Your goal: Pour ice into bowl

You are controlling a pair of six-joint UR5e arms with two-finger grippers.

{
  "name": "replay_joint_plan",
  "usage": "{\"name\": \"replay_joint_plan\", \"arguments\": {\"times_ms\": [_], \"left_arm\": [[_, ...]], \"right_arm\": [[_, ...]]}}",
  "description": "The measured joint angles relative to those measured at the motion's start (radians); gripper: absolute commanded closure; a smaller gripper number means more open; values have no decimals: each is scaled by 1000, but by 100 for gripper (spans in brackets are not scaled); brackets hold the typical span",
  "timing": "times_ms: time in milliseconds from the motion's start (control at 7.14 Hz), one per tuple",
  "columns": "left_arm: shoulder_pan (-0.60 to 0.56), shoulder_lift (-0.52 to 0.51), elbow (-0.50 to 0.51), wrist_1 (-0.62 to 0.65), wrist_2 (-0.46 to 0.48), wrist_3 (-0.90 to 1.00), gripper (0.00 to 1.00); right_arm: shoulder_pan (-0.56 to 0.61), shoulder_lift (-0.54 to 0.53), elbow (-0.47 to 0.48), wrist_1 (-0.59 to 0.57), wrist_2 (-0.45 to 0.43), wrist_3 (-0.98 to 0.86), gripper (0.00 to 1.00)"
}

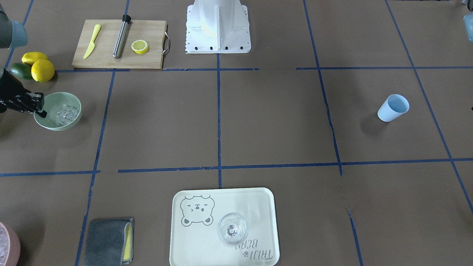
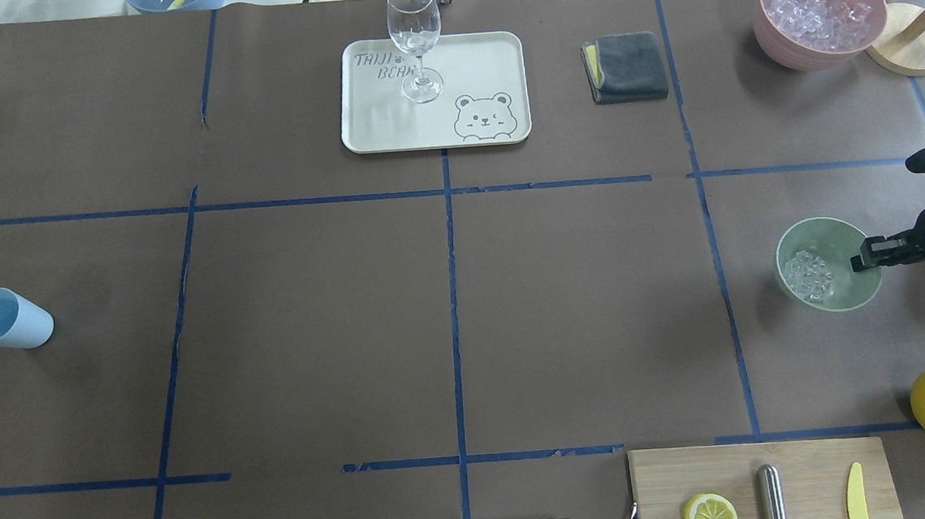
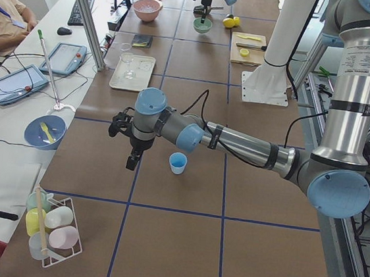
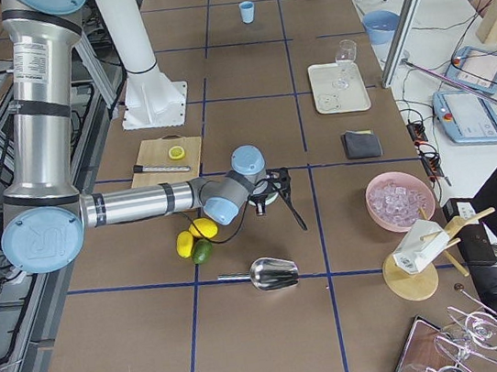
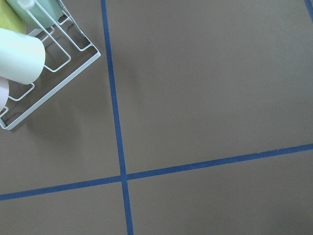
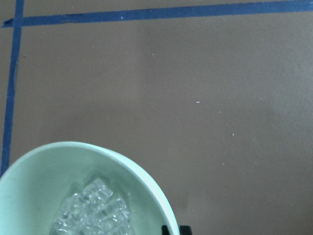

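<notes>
The table [image 2: 516,329] carries the bowl [image 2: 839,290] upright near its right-hand edge; the right hand [image 2: 866,256] sits narrow astride the bowl's rim, apparently pinching it; the ice [image 2: 807,274] lies inside the bowl; pouring looks done, so the next move calls for a gentle release and a lift clear; the left hand [image 3: 130,152] is wide.
</notes>
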Motion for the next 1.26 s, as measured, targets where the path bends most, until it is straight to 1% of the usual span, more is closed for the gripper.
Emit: {"name": "replay_joint_plan", "arguments": {"times_ms": [420,560,700,980,1120,1260], "left_arm": [[0,-4,-7,1,-9,-1,0],[0,-4,-8,0,-9,-3,0],[0,-4,-9,-1,-10,-3,0],[0,-5,-10,-4,-11,-3,0],[0,-7,-9,-5,-10,-3,0],[0,-10,-4,-7,-9,0,0]], "right_arm": [[4,8,-40,34,40,27,100],[4,13,-47,39,46,28,4],[4,25,-55,40,54,30,0],[6,43,-65,42,71,30,0],[30,46,-65,41,93,28,0],[98,47,-65,35,152,22,0]]}}
